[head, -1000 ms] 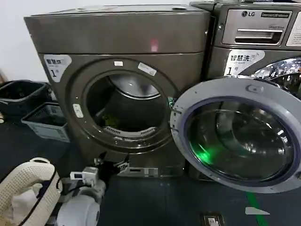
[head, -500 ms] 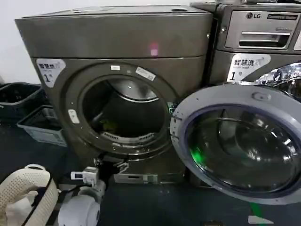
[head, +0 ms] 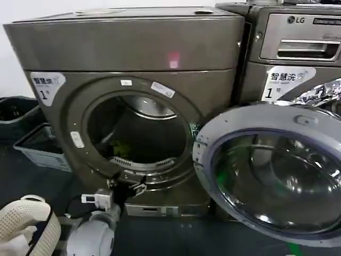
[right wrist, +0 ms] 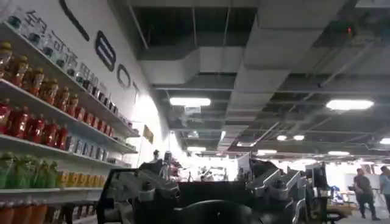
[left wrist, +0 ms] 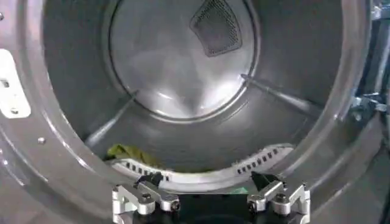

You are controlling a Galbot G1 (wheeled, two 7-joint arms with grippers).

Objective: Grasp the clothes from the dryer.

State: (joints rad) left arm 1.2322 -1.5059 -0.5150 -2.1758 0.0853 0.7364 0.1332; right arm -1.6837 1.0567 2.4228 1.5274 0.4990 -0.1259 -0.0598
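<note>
Inside the dryer (head: 133,53) lie the clothes (left wrist: 129,153); left gripper (left wrist: 210,198) fingers spread.

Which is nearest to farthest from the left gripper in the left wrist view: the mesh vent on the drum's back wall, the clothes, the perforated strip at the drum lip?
From the left gripper, open at the dryer mouth:
1. Perforated strip, on the drum's front lip just past the fingers.
2. Clothes, yellow-green, low on the drum floor behind the strip.
3. Mesh vent, on the back wall, deepest in.

LG machine (head: 298,48), grey baskets (head: 40,146)
</note>
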